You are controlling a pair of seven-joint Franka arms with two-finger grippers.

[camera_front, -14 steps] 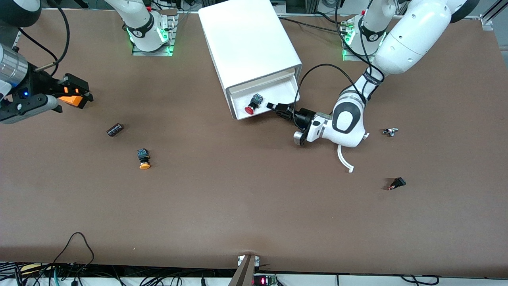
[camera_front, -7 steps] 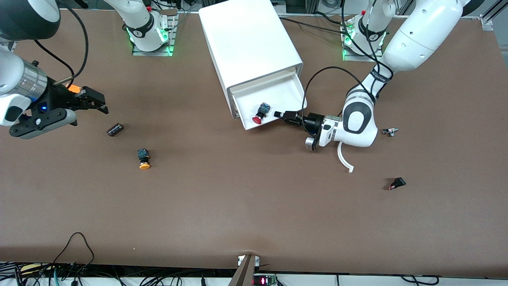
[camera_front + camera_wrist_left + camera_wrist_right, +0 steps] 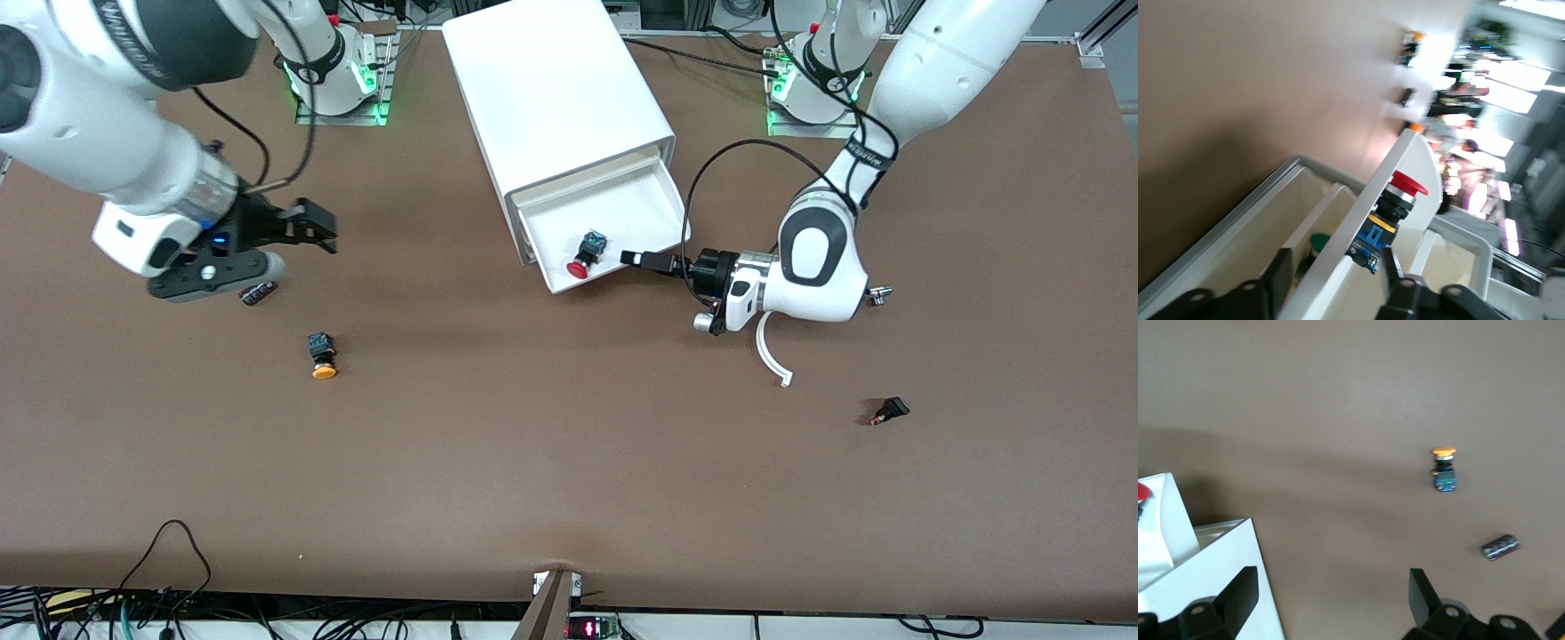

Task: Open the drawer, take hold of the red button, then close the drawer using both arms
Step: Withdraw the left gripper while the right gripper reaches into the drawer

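The drawer (image 3: 622, 209) stands pulled out of the white cabinet (image 3: 551, 89), toward the front camera. The red-capped button (image 3: 583, 253) lies in it near its front wall. My left gripper (image 3: 633, 259) is at that front wall, open, with its fingers either side of the wall (image 3: 1358, 240). The button (image 3: 1395, 207) shows just past the fingers in the left wrist view. My right gripper (image 3: 318, 228) is open and empty above the table, between the cabinet and the right arm's end. Its fingers (image 3: 1238, 593) frame bare table.
An orange-yellow-capped button (image 3: 321, 356) and a black cylinder (image 3: 258, 292) lie on the table under and near my right gripper. A white curved strip (image 3: 772, 356), a small metal part (image 3: 876, 293) and a small black part (image 3: 889, 410) lie toward the left arm's end.
The drawer has slid farther out with my left gripper at its front wall. My right arm has swung from the table's end toward the cabinet.
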